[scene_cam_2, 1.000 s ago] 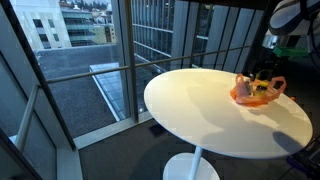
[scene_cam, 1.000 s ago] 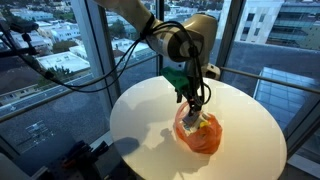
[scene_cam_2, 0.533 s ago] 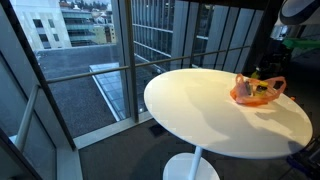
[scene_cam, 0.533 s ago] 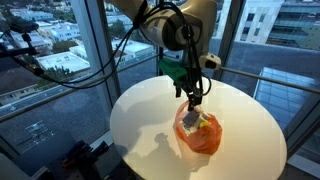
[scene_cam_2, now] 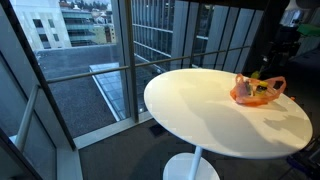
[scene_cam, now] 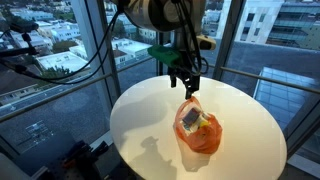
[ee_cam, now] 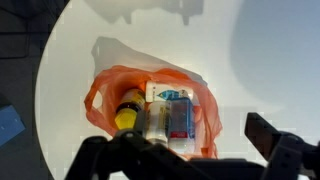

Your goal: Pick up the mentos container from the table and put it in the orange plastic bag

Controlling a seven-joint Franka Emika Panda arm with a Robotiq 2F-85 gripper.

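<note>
In an exterior view, the gripper [scene_cam: 186, 88] hangs just above the orange plastic bag [scene_cam: 203, 138], clear of it, its 2 fingers apart with nothing between them. The bag sits on the round white table [scene_cam: 140, 120], and the mentos container [scene_cam: 189, 119] lies inside its open mouth, showing as a dark grey block. In an exterior view from farther off, the bag [scene_cam_2: 256, 92] is a small orange heap on the table [scene_cam_2: 200, 100]; its contents are too small to tell. In the wrist view, the gripper [ee_cam: 175, 152] is spread wide and empty over the bag [ee_cam: 100, 95]. Inside lies the mentos container [ee_cam: 172, 108], a flat pack with a white band and blue and red print, near a yellow-capped item [ee_cam: 125, 118].
</note>
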